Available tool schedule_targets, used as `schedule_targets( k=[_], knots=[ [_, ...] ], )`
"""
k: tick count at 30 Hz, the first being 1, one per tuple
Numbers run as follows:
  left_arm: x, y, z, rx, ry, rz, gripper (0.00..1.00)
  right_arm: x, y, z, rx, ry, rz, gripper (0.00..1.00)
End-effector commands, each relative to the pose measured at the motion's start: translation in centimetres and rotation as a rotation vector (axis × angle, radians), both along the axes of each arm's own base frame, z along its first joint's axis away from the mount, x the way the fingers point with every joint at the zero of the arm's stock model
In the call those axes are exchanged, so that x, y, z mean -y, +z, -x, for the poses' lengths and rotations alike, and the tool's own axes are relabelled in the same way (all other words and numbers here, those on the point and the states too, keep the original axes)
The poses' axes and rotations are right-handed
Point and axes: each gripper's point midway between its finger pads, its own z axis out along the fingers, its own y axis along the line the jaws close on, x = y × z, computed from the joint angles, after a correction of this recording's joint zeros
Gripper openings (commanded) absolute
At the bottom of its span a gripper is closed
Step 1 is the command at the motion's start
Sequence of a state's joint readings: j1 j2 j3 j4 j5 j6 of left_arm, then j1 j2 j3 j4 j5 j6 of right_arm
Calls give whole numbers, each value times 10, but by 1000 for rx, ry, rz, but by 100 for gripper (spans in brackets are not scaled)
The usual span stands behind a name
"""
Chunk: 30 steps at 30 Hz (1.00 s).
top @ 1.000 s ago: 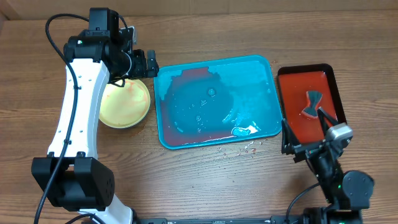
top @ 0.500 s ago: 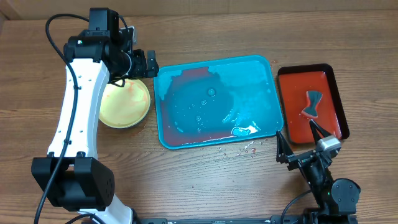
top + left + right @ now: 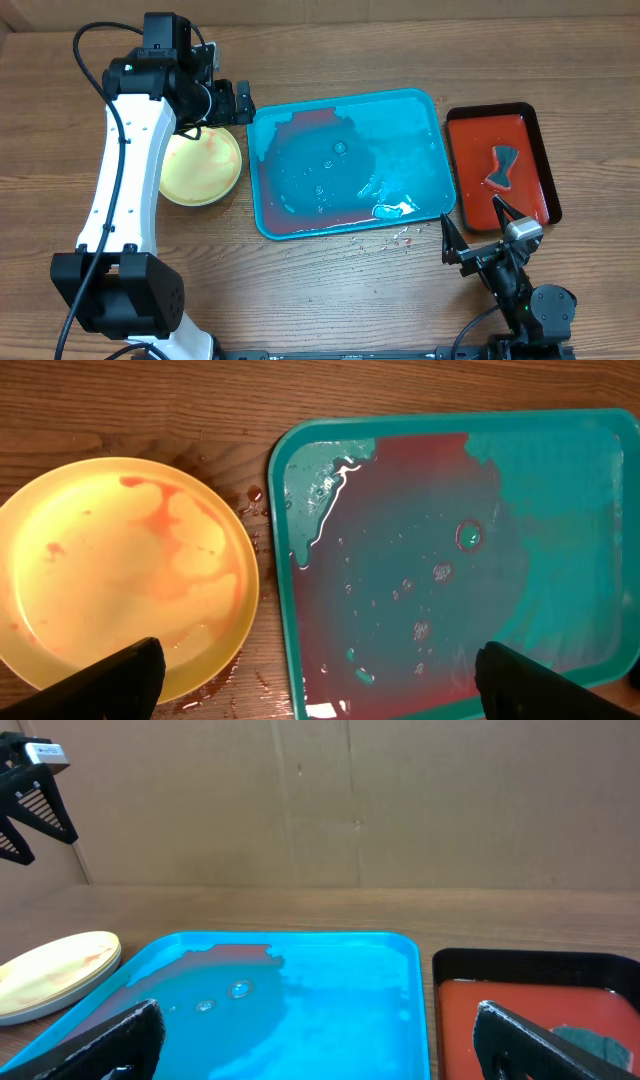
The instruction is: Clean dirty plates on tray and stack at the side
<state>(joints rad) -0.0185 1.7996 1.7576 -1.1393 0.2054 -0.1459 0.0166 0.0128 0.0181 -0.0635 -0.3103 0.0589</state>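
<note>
The turquoise tray [image 3: 432,105] lies mid-table, wet with reddish water and holding no plates. It also shows in the left wrist view [image 3: 560,422] and the right wrist view [image 3: 330,942]. A pale yellow-green plate [image 3: 203,166], smeared with red sauce, sits on the table left of the tray, seemingly atop a stack; it also shows in the left wrist view [image 3: 120,580] and the right wrist view [image 3: 55,975]. My left gripper [image 3: 233,101] is open and empty, hovering above the gap between plate and tray. My right gripper [image 3: 475,230] is open and empty near the tray's front right corner.
A smaller red dark-rimmed tray [image 3: 535,135] stands right of the turquoise tray, with a dark sponge-like piece [image 3: 503,165] in red liquid. Drops of water [image 3: 395,240] lie on the wood before the turquoise tray. A cardboard wall [image 3: 350,800] stands behind the table.
My right gripper has drawn back from over the red tray toward the table's front edge and a little left. The left arm has not moved.
</note>
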Motion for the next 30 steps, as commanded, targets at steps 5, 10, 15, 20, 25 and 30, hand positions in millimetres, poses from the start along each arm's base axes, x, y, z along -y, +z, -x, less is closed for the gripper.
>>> schedule_targets(
  k=[5, 10, 15, 20, 25, 30],
  knots=[
    [2, -3, -1, -3, -21, -6, 100, -3, -1, 1, 7, 16, 3, 100],
    [2, -3, -1, -3, -21, -6, 100, -3, -1, 1, 7, 15, 3, 100],
    [1, -3, -2, -3, -20, -6, 100, -3, -1, 1, 7, 15, 3, 100],
    [-9, 11, -2, 44, 4, -60, 100, -3, -1, 1, 7, 15, 3, 100],
    [4, 56, -6, 269, -61, -72, 100, -3, -1, 1, 7, 15, 3, 100],
    [30, 92, 11, 560, -265, -140, 100, -3, -1, 1, 7, 16, 3, 100]
  ],
)
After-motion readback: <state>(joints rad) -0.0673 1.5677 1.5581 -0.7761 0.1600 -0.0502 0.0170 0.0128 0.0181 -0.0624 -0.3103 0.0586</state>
